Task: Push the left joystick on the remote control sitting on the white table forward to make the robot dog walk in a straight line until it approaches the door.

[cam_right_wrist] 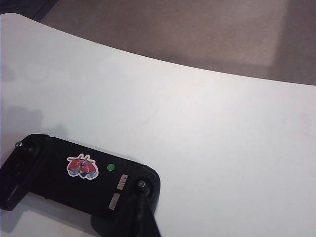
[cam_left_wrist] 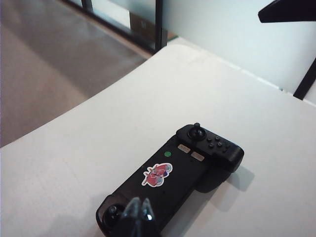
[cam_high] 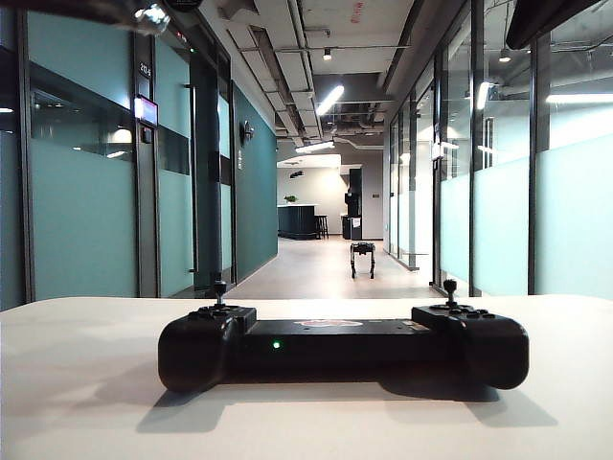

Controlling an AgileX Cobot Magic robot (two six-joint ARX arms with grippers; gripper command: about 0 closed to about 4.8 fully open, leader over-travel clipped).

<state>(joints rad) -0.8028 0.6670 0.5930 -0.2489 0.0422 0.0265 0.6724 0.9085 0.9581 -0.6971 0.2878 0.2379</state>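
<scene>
Teal glass walls (cam_high: 86,211), bar counter (cam_high: 298,221) w/ stools (cam_high: 322,226) far off.

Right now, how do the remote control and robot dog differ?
The remote control lies flat on the white table; the robot dog stands on the corridor floor. The remote control fills the foreground; the robot dog looks tiny. Both are black. Left gripper hangs above its left end, right gripper above its right.

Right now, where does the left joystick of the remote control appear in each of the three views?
Exterior view: the left joystick stands up from the controller's left handle, left of centre.
Left wrist view: it sits at the bottom edge, just beside the left claw tips.
Right wrist view: a small nub at the far left edge, on the handle away from the right claw.
Shared landmark: the red sticker on the remote control.
</scene>
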